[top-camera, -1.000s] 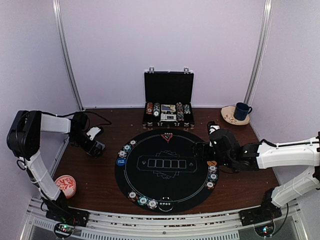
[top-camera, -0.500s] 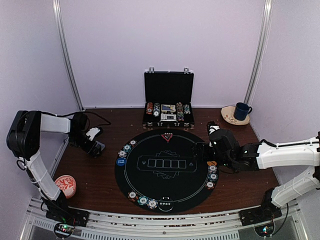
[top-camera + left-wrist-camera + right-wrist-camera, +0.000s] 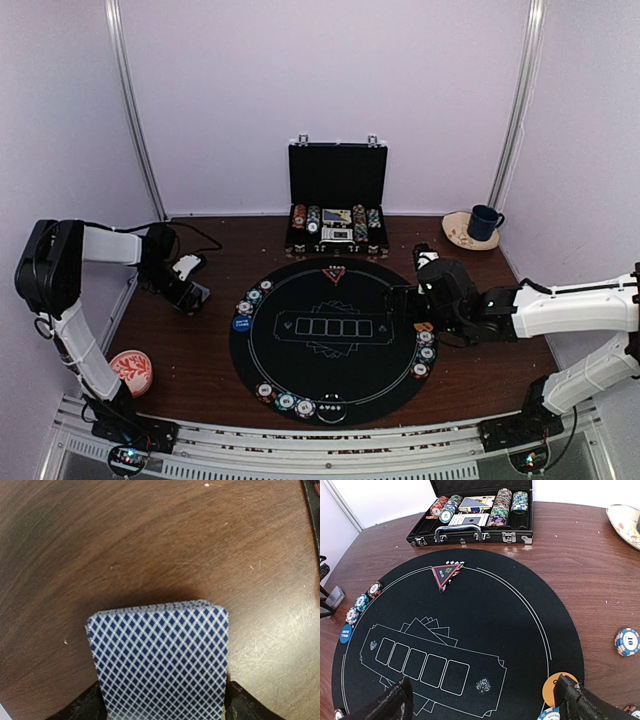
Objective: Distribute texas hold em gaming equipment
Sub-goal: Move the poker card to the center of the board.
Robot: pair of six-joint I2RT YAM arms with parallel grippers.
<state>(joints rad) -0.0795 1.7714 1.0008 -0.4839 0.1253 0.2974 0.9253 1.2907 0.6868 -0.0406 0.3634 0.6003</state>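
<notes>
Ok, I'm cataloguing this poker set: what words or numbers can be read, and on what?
"10": on the blue-and-white chip beside the mat.
Blue disc: white lettering, "SMALL BLIND".
Red triangle: print too small to read.
Boxes in the case: unreadable.

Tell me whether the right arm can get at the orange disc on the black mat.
Probably yes. The right gripper is open over the mat, and the orange disc lies uncovered just inside one finger, chips beside it but none on it. A small sideways shift should centre it.
</notes>
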